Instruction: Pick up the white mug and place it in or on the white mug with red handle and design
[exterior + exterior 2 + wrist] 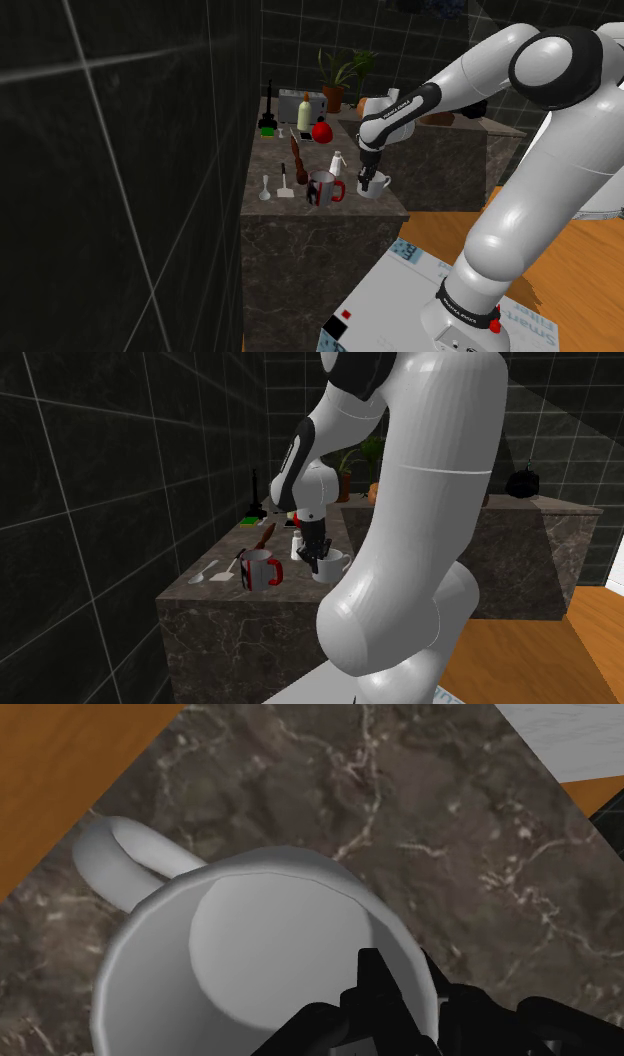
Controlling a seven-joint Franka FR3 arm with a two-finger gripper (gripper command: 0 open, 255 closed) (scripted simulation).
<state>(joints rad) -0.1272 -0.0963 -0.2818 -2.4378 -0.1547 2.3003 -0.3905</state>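
Located white mug (pixel 376 187) upright on counter (pixel 345 212), mouth up, near the edge toward the shoulder view's right. Found gripper (pixel 369 179) down at that mouth, on the rim side opposite the handle (pixel 115 854); presumably a rim-wall grasp, leaving the handle free and the body hanging straight. Cannot tell jaw state: clamped on the wall or merely close to it. Judged mug not yet lifted; base apparently on the stone in the second exterior view. Noted red-handled mug (pixel 324 188) just beside, toward the shoulder view's left, upright and open-topped, so ready to receive. Expect short lift and sideways carry; watch for clipping its rim.
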